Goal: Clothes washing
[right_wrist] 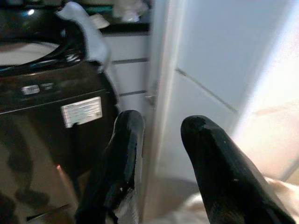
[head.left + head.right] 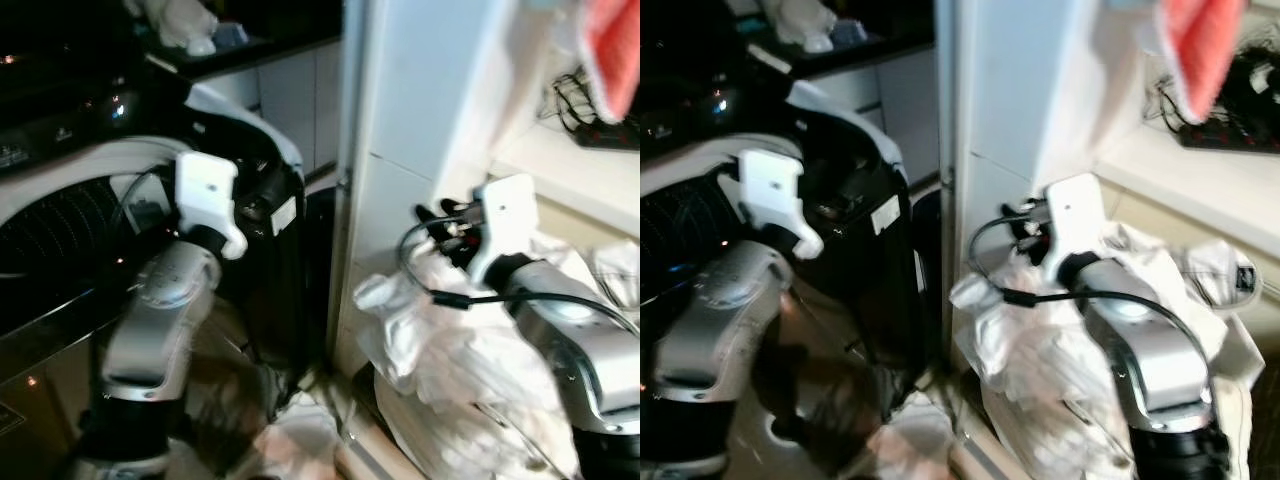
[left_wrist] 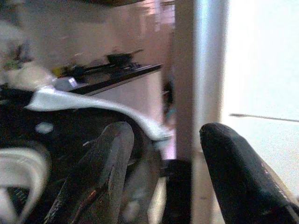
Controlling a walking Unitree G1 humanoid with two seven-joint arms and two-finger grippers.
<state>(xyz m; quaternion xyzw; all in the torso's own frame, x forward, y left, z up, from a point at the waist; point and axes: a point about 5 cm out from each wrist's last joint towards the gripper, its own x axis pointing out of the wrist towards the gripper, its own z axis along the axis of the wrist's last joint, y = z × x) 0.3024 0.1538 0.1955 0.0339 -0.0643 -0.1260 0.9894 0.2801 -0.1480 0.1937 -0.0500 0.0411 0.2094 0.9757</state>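
Both silver arms fill my near foreground. My left gripper hangs by the open black washing machine, fingers spread and carrying nothing. My right gripper hovers in front of the white cabinet panel, also parted and empty. White laundry lies heaped in what looks like a basket, though blur makes that uncertain, under my right arm and just beside the panel. I judge the wash barely begun: the machine's lid is up, but the clothes remain outside, so grabbing, loading and starting the cycle all remain.
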